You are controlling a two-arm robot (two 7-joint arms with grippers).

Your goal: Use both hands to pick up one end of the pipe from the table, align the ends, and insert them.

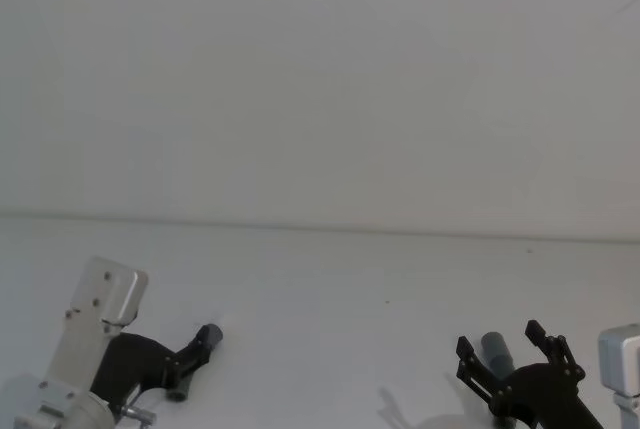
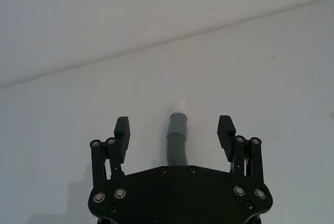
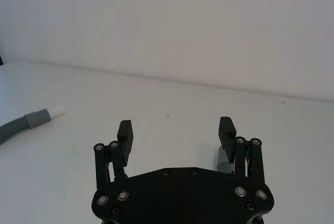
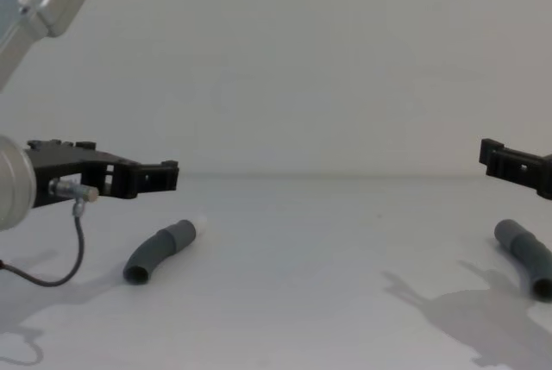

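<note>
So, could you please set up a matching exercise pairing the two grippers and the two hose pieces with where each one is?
1. left gripper
2. right gripper
3. white-tipped hose piece
4. plain-ended hose piece

A. lying on the robot's right
B. open, over the white-tipped piece
C. lying on the robot's left
D. open, over the plain-ended piece

Pairs: 1-B, 2-D, 3-C, 4-A

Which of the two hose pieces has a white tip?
The left piece, lying under the left gripper: its grey cuff ends in a white tip. The right piece ends in plain grey.
</note>
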